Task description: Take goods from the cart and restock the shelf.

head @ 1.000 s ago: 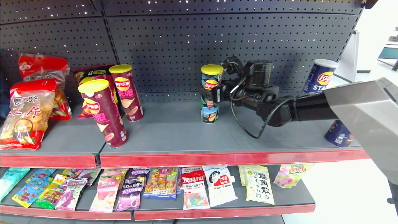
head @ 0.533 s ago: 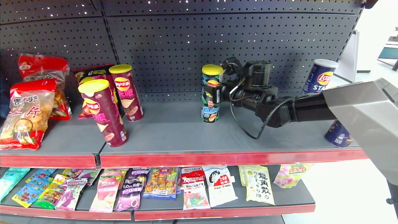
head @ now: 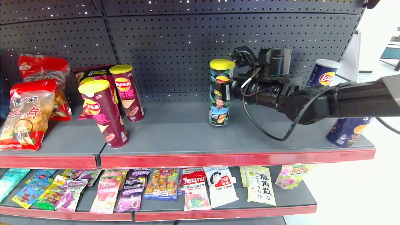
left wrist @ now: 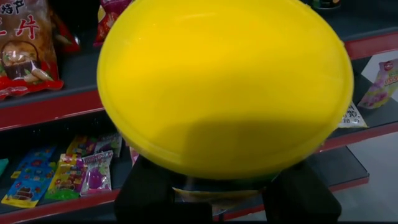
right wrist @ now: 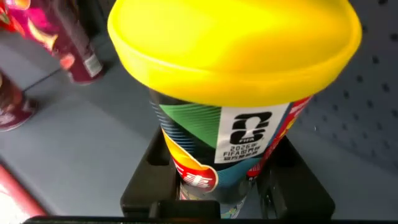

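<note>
A green-and-black chip can (head: 219, 103) with a yellow lid is held upright mid-shelf just above the grey upper shelf (head: 175, 137). My right gripper (head: 223, 91) comes in from the right and is shut on its upper body. In the right wrist view the same can (right wrist: 230, 143) sits between the dark fingers (right wrist: 147, 177) of the right gripper (right wrist: 227, 186). My left gripper (left wrist: 224, 198) is shut on another can whose yellow lid (left wrist: 224, 81) hides its body; a black finger (left wrist: 144, 196) shows on either side below the lid.
Two maroon cans (head: 103, 114) (head: 126, 92) and red snack bags (head: 26, 115) stand at the shelf's left. Blue cans (head: 322, 76) (head: 347, 131) are at the right end. Flat packets (head: 193, 187) line the lower shelf. Pegboard (head: 175, 47) backs the shelf.
My right arm has shifted to the right and risen a little, carrying the green can with it along the shelf. Other goods have not moved.
</note>
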